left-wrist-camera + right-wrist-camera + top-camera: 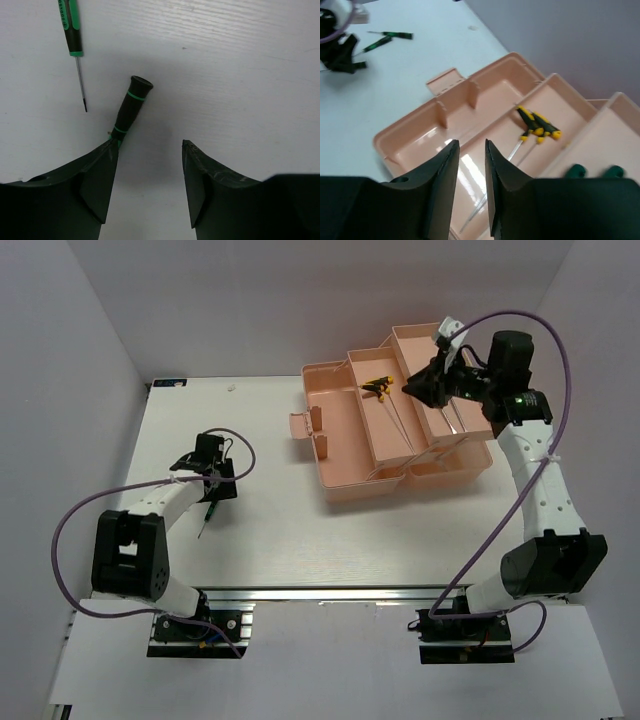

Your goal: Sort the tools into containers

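Note:
Three small thin screwdrivers lie on the white table. One with a dark handle and green rings (pixel 131 104) has its tip end hidden under my left finger (pixel 100 175). Another lies apart at the upper left. My left gripper (pixel 150 145) is open and empty just above the table, also seen from above (pixel 207 468). My right gripper (pixel 471 142) hovers over the salmon-pink toolbox (pixel 345 475), its jaws a narrow gap apart and empty. Two yellow-black T-handle keys (pixel 538 127) lie in the middle tray. Two green handle ends (pixel 577 171) show in the right tray.
The toolbox (pixel 410 135) stands open at the back right with its tiers folded out; its left compartment has low dividers (pixel 472 95). The three small screwdrivers (pixel 395 34) and the left gripper (pixel 340 52) show far off in the right wrist view. Grey walls enclose the table.

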